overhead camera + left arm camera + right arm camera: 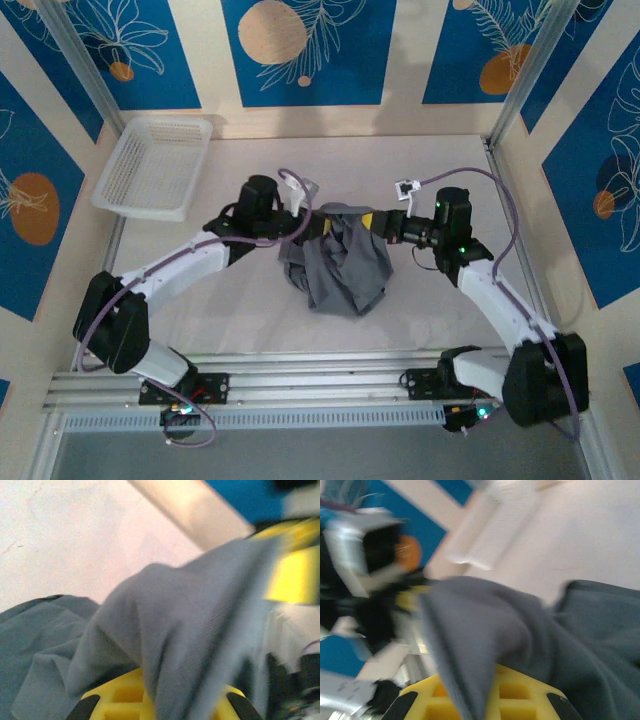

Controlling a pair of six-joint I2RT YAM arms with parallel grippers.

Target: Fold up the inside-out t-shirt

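**A:** How far along was the fold?

**B:** Barely begun, by my reading. The slate-grey soft cloth t-shirt was a crumpled bunch in the middle of the pale surface. Its upper part was lifted and its lower folds rested on the surface. I could not pick out a sleeve, hem or collar, and no neat crease showed anywhere.

**A:** And the hands?

**B:** The left hand and the right hand were near each other at the top of the bunch, each pinching cloth. In the left wrist view the grey fabric lay draped over the yellow finger and hid the gap. The right wrist view showed the same over its own yellow finger. So I judged the pinch from how the shirt hung from both hands in the top view.

**A:** What was left, then?

**B:** Nearly all of it, I'd say. The shirt would have to be spread flat, then folded. The white mesh plastic basket stood at the far left corner, well apart from the shirt.
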